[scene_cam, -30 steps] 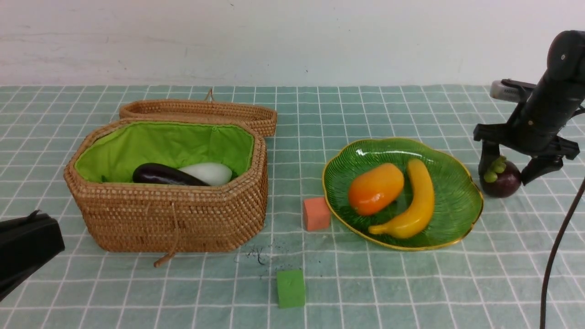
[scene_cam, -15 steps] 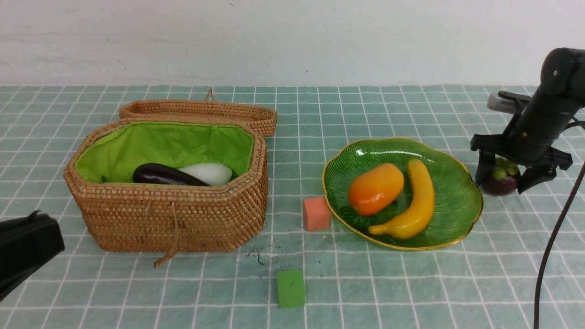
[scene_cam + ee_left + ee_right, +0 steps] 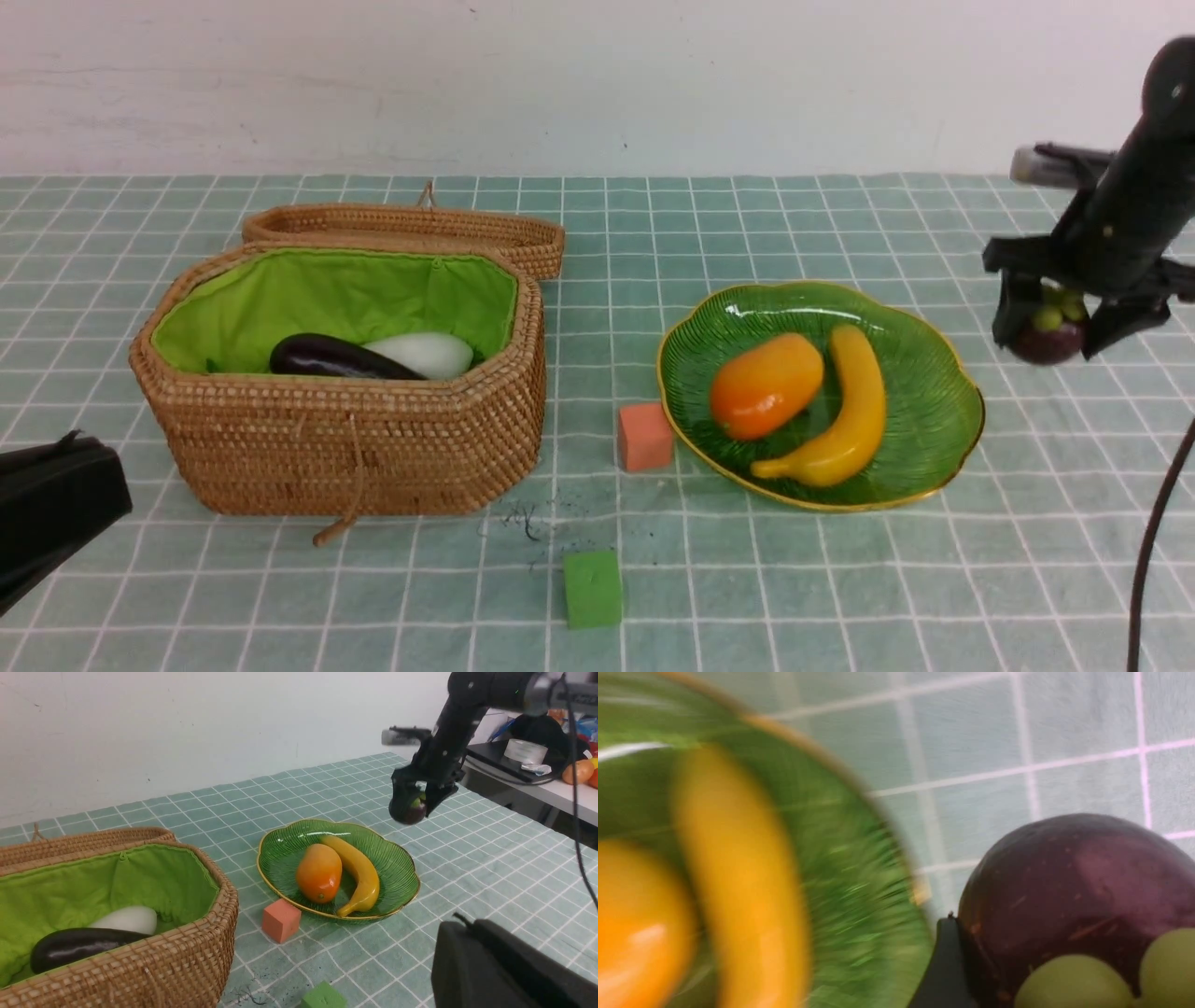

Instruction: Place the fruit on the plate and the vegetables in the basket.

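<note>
My right gripper point(image 3: 1050, 338) is shut on the dark purple mangosteen point(image 3: 1046, 349) and holds it just off the cloth, to the right of the green plate point(image 3: 934, 392). Up close, the mangosteen point(image 3: 1073, 882) fills the jaws, with one black finger point(image 3: 943, 961) pressed against its side. The mango point(image 3: 766, 385) and banana point(image 3: 854, 411) lie on the plate. Inside the open basket point(image 3: 355, 439) lie the eggplant point(image 3: 327, 357) and the white radish point(image 3: 425, 353). My left gripper point(image 3: 56, 504) rests shut and empty at the front left.
An orange cube point(image 3: 644, 436) sits against the plate's left rim. A green cube point(image 3: 592, 588) lies near the front edge. The basket lid point(image 3: 401, 229) lies open behind the basket. A dark cable point(image 3: 1153, 541) hangs at the right.
My right gripper dropped around the mangosteen, closed on it, and has lifted it off the cloth, up and slightly right. The left arm has not moved.
</note>
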Available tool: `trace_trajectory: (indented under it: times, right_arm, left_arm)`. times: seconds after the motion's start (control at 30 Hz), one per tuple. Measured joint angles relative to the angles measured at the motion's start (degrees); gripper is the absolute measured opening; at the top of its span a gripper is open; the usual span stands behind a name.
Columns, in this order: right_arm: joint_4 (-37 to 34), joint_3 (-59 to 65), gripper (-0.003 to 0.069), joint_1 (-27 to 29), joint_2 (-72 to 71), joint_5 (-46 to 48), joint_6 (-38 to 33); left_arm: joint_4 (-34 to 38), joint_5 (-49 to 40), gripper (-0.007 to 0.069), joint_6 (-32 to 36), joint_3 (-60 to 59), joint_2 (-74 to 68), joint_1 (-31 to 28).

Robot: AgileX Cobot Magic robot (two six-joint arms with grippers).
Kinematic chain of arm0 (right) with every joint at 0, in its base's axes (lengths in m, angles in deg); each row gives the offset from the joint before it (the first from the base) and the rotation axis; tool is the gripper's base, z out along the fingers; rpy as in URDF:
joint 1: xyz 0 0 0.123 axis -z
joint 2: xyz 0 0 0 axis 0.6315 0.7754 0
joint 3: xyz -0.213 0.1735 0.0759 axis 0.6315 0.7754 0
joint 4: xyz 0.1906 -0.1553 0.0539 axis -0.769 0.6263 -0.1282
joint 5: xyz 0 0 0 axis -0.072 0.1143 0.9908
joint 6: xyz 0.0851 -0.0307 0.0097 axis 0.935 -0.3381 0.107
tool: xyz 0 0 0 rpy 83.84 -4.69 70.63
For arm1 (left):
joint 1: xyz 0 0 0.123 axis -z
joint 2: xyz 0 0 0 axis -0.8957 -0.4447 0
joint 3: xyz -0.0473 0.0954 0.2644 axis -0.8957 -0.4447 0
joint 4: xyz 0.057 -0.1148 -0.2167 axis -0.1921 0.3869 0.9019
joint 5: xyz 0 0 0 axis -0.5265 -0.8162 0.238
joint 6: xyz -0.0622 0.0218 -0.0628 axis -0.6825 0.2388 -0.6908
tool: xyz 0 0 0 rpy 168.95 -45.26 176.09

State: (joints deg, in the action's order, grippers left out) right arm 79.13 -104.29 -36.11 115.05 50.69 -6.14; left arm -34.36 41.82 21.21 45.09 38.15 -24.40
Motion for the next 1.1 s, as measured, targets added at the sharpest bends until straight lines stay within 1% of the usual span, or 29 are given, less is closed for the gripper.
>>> trace_trajectory:
  times: [0.1,0.13,0.17,0.27,0.37,0.43,0.47,0.53,0.6,0.73,0.87,0.9,0.97,1.0,1.03,1.07,1.1]
  right_arm:
    - [-0.73,3.40,0.0563,-4.29,-4.28,0.12,0.08]
    - [-0.65,3.98,0.0563,-4.60,-4.53,0.12,0.20]
    - [0.01,6.38,0.0563,-7.32,-4.61,0.20,1.14]
    - [3.00,9.71,0.0563,-9.90,-2.59,-0.76,3.21]
    - [4.92,10.60,0.0563,-10.61,-1.45,-1.74,4.45]
    - [5.32,10.65,0.0583,-10.87,-1.39,-2.38,4.86]
    - [5.47,10.65,0.0627,-11.06,-1.46,-3.18,5.05]
    - [5.47,10.65,0.0668,-11.13,-1.54,-3.44,5.17]
    - [5.51,10.65,0.0679,-11.13,-1.78,-3.18,5.36]
    - [5.57,10.65,0.0660,-11.15,-3.42,-1.04,5.21]
    - [4.78,12.00,0.0537,-12.00,-11.79,0.03,1.83]
    - [4.62,12.53,0.0529,-12.16,-13.01,0.03,1.72]
    - [4.03,16.78,0.0407,-12.86,-20.95,0.03,1.51]
    - [3.97,17.77,0.0387,-12.96,-22.58,0.03,1.51]
    - [3.97,22.81,0.0306,-13.24,-30.46,0.19,1.51]
    - [4.04,23.41,0.0295,-13.24,-31.38,0.19,1.51]
    - [4.27,27.84,0.0218,-13.32,-38.95,0.37,1.51]
  left_arm:
    - [-0.11,0.00,-0.0007,0.00,0.00,0.00,0.00]
    - [-0.11,0.00,-0.0007,0.00,0.00,0.00,0.00]
    - [-0.23,0.00,-0.0007,0.00,0.00,0.00,0.00]
    - [-0.68,-0.08,-0.0007,0.00,0.00,0.00,0.00]
    - [-1.09,-0.12,-0.0007,0.00,0.00,0.00,0.00]
    - [-1.31,-0.18,-0.0007,0.00,0.00,0.00,0.00]
    - [-1.44,-0.20,-0.0007,0.00,0.00,0.00,0.00]
    - [-1.55,-0.20,-0.0007,0.00,0.00,0.00,0.00]
    - [-1.97,-0.20,-0.0007,0.00,0.00,0.00,0.00]
    - [-2.86,-0.65,-0.0007,0.00,0.00,0.00,0.00]
    - [-3.13,-1.82,-0.0007,-0.45,-0.49,0.80,0.00]
    - [-3.13,-1.76,-0.0007,-0.44,-0.59,0.95,0.00]
    - [-3.31,-1.28,-0.0007,-1.09,-2.47,3.72,0.00]
    - [-3.34,-1.03,-0.0007,-1.35,-3.01,4.78,0.00]
    - [-3.39,0.46,-0.0007,-2.26,-6.01,8.00,0.00]
    - [-3.39,0.46,-0.0007,-2.39,-6.42,8.44,0.00]
    - [-3.45,2.55,-0.0007,-3.45,-9.78,11.77,0.00]
